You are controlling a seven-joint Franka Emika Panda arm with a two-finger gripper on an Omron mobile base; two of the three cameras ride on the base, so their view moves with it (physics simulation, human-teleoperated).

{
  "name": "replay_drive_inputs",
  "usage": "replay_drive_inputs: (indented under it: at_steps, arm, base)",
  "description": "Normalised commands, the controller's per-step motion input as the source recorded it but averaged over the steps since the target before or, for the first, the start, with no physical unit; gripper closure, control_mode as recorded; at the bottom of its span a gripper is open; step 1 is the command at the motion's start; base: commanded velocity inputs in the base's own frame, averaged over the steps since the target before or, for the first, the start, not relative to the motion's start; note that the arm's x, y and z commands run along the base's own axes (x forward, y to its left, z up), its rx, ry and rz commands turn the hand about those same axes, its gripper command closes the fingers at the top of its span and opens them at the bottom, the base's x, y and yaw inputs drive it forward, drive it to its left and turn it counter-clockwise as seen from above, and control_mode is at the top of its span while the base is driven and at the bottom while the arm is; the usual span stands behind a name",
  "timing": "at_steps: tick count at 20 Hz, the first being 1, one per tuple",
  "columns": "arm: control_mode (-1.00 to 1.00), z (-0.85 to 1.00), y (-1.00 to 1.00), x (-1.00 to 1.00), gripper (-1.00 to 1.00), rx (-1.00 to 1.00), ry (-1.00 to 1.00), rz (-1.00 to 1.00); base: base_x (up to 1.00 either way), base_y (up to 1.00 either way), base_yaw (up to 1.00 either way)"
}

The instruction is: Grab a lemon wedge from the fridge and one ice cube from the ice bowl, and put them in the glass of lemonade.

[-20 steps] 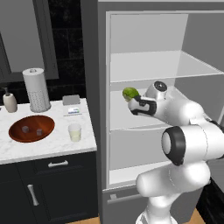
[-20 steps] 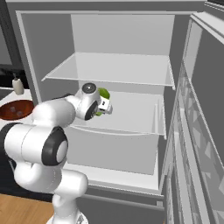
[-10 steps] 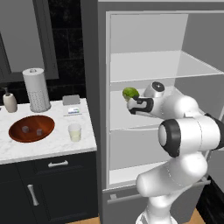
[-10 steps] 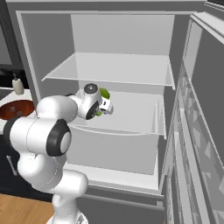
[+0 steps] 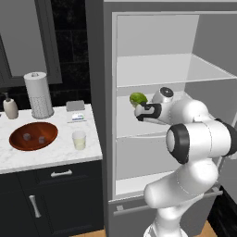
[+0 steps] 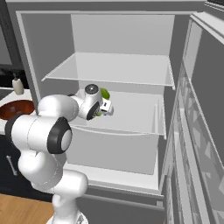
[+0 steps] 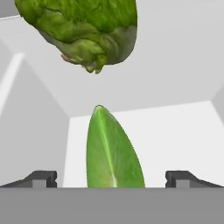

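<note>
My gripper [image 5: 140, 112] reaches into the open fridge [image 5: 99, 69] just above its middle shelf. Its jaws stand wide open. In the hand view the glossy green lemon wedge [image 7: 111, 151] lies on the white shelf between the two fingertips [image 7: 43, 178], touching neither. A leafy green vegetable [image 7: 83, 30] sits just beyond it and also shows as the leafy vegetable [image 5: 138, 98] above the hand. The glass of lemonade [image 5: 79, 139] stands on the marble counter to the left. Beside it lies the reddish-brown ice bowl [image 5: 51, 129], holding two ice cubes.
A white perforated cylinder [image 5: 39, 95], a soap bottle [image 5: 10, 109] and a small box [image 5: 76, 111] stand at the back of the counter. The fridge door [image 6: 201, 131] hangs open on the right. An upper shelf [image 6: 109, 70] runs close above the hand.
The hand has hardly shifted and stays open at the lemon wedge. The arm's elbow has swung a little up and to the left.
</note>
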Motion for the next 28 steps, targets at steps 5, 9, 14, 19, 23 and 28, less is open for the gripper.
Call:
replay_drive_inputs:
  at_steps: [5,9,14,19,23,28]
  arm:
    - [-1.0,0.0,0.0,0.0,-1.0,0.0,0.0,0.0]
    - [-1.0,0.0,0.0,0.0,1.0,0.0,0.0,0.0]
    - [-1.0,0.0,0.0,0.0,1.0,0.0,0.0,0.0]
    - [-1.0,0.0,0.0,0.0,1.0,0.0,0.01,0.0]
    - [-1.0,0.02,-0.01,-0.57,1.0,0.01,0.0,0.0]
    - [-1.0,0.29,-0.13,-1.0,1.0,0.06,-0.03,0.0]
  base:
    - [0.0,0.0,0.0]
    - [0.0,0.0,0.0]
    - [0.0,0.0,0.0]
    - [0.0,0.0,0.0]
    - [0.0,0.0,0.0]
    - [0.0,0.0,0.0]
